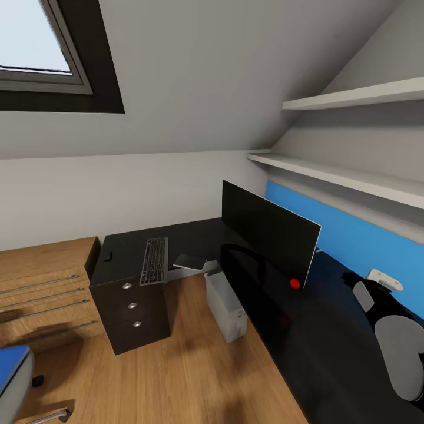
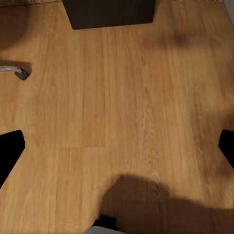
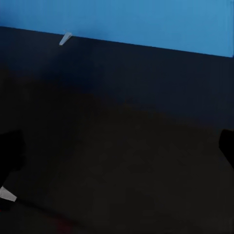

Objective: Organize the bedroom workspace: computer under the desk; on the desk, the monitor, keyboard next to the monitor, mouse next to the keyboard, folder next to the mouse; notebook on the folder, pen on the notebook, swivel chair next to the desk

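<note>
Head camera first: you were looking at a black L-shaped desk (image 1: 194, 235) tucked under a sloped ceiling. The monitor (image 1: 268, 238) stood upright on the desk, dark-screened, with a small red object (image 1: 294, 283) just beside its lower corner, at about five o'clock from the screen's middle. At nine o'clock from the monitor lay the keyboard (image 1: 154, 260), flat on the drawer end of the desk, and further toward nine o'clock a small dark mouse (image 1: 108, 256) sat near the desk's edge, apart from the keyboard. A grey flat item (image 1: 189, 262), possibly a folder or notebook, rested between keyboard and monitor, overhanging the desk edge. The computer (image 1: 225, 306) stood on the wooden floor (image 1: 176, 377) under the desk, at six o'clock from that grey item. The swivel chair (image 1: 15, 368) showed its blue seat at your seven o'clock, well apart from the desk. Your right arm (image 1: 388, 330) hung over the desk at four o'clock.

Left wrist camera: the left gripper (image 2: 117, 146) was spread wide over bare floor, holding nothing; a chair caster (image 2: 20, 73) lay toward ten o'clock.

Right wrist camera: the right gripper (image 3: 117, 151) was likewise wide apart and empty above the dark desk surface, with the blue wall panel (image 3: 146, 22) beyond.
</note>
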You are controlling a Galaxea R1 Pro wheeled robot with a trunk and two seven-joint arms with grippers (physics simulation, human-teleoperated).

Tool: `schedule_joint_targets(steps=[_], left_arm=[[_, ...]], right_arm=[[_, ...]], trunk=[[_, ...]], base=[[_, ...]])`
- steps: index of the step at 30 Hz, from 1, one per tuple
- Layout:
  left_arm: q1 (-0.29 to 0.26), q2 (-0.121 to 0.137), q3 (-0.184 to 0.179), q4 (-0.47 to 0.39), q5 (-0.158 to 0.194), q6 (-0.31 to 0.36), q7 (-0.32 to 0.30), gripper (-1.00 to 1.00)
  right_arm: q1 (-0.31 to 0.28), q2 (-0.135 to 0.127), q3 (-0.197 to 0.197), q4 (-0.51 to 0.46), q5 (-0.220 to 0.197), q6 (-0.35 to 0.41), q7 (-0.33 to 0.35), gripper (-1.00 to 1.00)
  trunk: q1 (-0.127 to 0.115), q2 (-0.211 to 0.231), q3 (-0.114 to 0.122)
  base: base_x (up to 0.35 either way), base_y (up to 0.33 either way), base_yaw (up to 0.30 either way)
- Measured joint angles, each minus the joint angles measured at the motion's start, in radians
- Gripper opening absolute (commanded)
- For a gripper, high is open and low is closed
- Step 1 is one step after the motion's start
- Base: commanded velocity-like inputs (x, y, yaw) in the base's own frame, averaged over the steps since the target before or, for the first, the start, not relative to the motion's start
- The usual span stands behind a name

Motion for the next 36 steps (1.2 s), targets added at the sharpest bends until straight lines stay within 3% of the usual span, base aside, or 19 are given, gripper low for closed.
schedule_joint_targets(steps=[14, 18, 22, 36], left_arm=[[0.000, 0.000, 0.000, 0.000, -0.001, 0.000, 0.000, 1.00], [0.000, 0.000, -0.001, 0.000, -0.002, 0.000, 0.000, 1.00], [0.000, 0.000, -0.002, 0.000, -0.001, 0.000, -0.001, 1.00], [0.000, -0.001, -0.004, 0.000, 0.000, 0.000, -0.001, 1.00]], right_arm=[[0.002, -0.003, 0.001, -0.002, 0.039, -0.026, 0.001, 1.00], [0.002, -0.010, 0.001, 0.001, 0.098, -0.082, 0.001, 1.00], [0.002, -0.014, 0.002, 0.003, 0.118, -0.092, 0.000, 1.00], [0.002, -0.035, 0.004, 0.006, 0.125, -0.097, 0.000, 1.00]], trunk=[[0.000, 0.000, 0.000], [0.000, 0.000, 0.000], [0.000, 0.000, 0.000], [0.000, 0.000, 0.000]], base=[[0.110, 0.019, 0.000], [0.084, 0.129, 0.000], [0.113, 0.029, 0.000], [0.155, 0.001, 0.000]])
